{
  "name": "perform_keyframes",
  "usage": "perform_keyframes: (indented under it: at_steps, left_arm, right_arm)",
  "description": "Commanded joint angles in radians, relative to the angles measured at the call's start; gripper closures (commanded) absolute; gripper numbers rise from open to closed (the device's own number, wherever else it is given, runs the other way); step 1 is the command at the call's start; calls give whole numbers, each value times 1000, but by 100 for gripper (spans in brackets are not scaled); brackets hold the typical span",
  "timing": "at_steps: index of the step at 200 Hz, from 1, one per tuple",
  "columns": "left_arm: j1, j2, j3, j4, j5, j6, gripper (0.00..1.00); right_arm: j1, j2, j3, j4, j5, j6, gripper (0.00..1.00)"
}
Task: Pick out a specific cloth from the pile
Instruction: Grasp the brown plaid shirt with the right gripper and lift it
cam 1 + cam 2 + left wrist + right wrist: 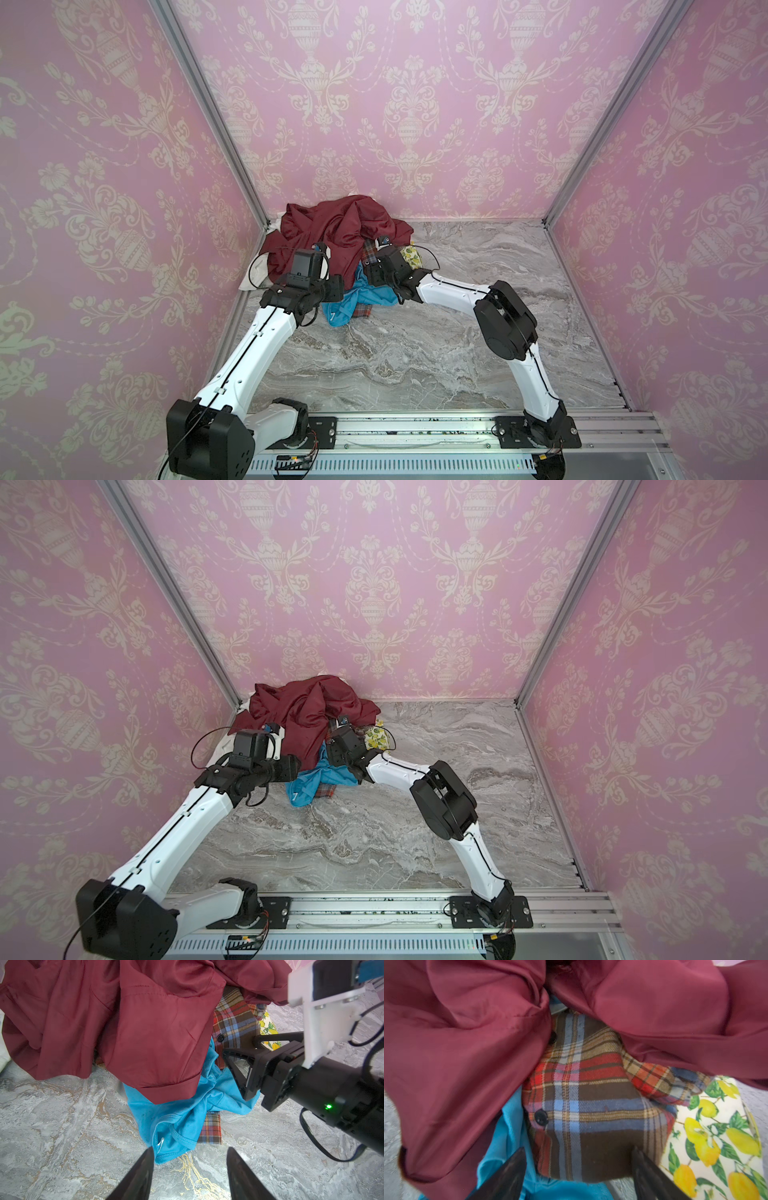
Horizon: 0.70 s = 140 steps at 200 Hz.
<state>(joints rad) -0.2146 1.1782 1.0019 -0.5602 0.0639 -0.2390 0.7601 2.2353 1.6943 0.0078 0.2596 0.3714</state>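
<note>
The plaid flannel cloth [591, 1109] lies crumpled, mostly buried under the maroon-topped pile [332, 237] in the surface's [457, 332] far-left corner.

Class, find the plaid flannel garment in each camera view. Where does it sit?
Top view: plaid flannel garment peeks out beneath blue cloth.
Top view: same spot.
Left wrist: between maroon garment and right gripper.
Right wrist: central, under maroon garment.
Shared landmark: blue cloth.
</note>
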Motion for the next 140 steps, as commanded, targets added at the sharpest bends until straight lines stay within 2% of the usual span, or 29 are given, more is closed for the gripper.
perform_keyframes:
  at_steps: [1, 18, 29, 47, 57, 67, 74, 140]
  left_arm:
    - [-10, -13, -16, 9, -18, 30, 42]
    - [-9, -12, -22, 16, -16, 30, 42]
    - [-10, -11, -24, 17, -10, 31, 42]
    - [-10, -9, -25, 22, -8, 32, 42]
    - [-10, -12, -29, 27, -12, 32, 41]
    - [-10, -15, -32, 28, -16, 32, 42]
    - [-9, -18, -36, 31, -18, 30, 41]
    - [-10, -11, -39, 37, -12, 27, 41]
  right_arm:
    - [-19, 40, 61, -41, 18, 26, 24]
    - [-27, 77, 97, -36, 4, 21, 30]
    - [-32, 104, 139, -55, -17, 15, 39]
    - [-43, 131, 182, -60, -62, 11, 63]
    - [-45, 133, 186, -37, -88, 4, 72]
    - [-47, 130, 185, -9, -114, -10, 91]
    - [-47, 124, 185, 7, -122, -19, 100]
    - [-59, -30, 112, 107, -181, -32, 100]
